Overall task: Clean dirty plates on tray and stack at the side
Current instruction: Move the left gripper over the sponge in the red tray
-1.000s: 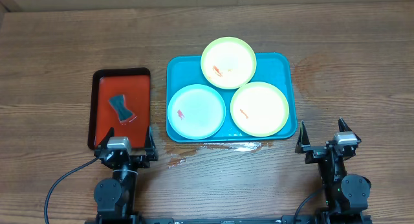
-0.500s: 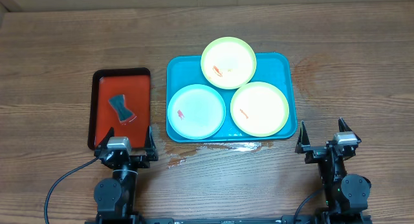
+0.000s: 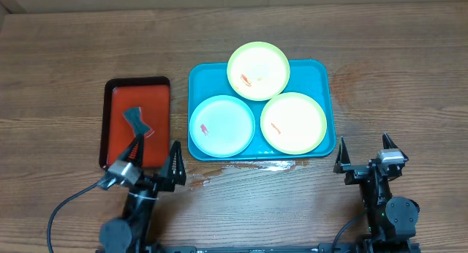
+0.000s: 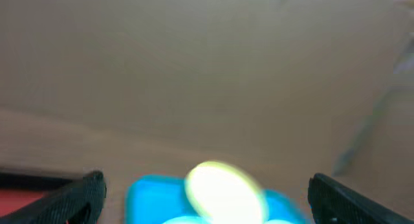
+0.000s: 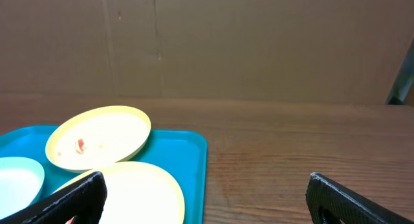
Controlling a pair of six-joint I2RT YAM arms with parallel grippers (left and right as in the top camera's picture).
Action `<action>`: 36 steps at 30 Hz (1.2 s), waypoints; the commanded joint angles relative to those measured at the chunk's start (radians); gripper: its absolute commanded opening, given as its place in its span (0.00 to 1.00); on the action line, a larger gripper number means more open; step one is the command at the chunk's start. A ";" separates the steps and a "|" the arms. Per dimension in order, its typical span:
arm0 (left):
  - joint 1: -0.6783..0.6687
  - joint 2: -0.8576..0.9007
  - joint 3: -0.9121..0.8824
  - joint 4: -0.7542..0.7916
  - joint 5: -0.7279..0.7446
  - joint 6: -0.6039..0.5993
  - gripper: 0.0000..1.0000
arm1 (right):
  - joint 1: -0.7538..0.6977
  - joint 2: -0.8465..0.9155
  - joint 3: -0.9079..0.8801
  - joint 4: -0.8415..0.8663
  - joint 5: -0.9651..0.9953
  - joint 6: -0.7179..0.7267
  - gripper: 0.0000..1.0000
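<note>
Three plates lie on the turquoise tray [image 3: 320,72]: a pale yellow-green plate [image 3: 258,70] at the back with an orange smear, a light blue plate [image 3: 222,126] front left with a red smear, and a second yellow-green plate [image 3: 294,123] front right with an orange streak. My left gripper [image 3: 153,159] is open and empty, near the red tray's front edge. My right gripper [image 3: 363,152] is open and empty, right of the tray's front corner. The right wrist view shows the back plate [image 5: 97,136], front plate [image 5: 139,195] and tray [image 5: 184,153]. The left wrist view is blurred.
A red black-rimmed tray [image 3: 157,103] stands left of the turquoise tray, with a dark grey-blue sponge [image 3: 137,122] on it. A wet shiny patch [image 3: 263,166] lies on the wooden table in front of the turquoise tray. A cardboard wall [image 5: 207,43] stands behind the table.
My left arm has shifted forward and tilted, its fingers now over the red tray's front edge. The right arm and the plates have not moved.
</note>
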 commanded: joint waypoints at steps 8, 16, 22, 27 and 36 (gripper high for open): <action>0.003 0.002 0.104 0.152 0.125 0.157 1.00 | -0.003 -0.011 -0.010 0.006 -0.005 -0.003 1.00; 0.003 0.348 0.539 -0.443 0.033 0.397 1.00 | -0.003 -0.011 -0.010 0.006 -0.005 -0.003 1.00; 0.003 0.703 0.795 -0.607 0.189 0.391 1.00 | -0.003 -0.011 -0.010 0.006 -0.005 -0.003 1.00; 0.003 0.864 0.899 -0.606 0.269 0.464 1.00 | -0.003 -0.011 -0.010 0.006 -0.005 -0.003 1.00; 0.004 1.080 1.120 -1.080 -0.372 0.323 1.00 | -0.003 -0.011 -0.010 0.006 -0.005 -0.003 1.00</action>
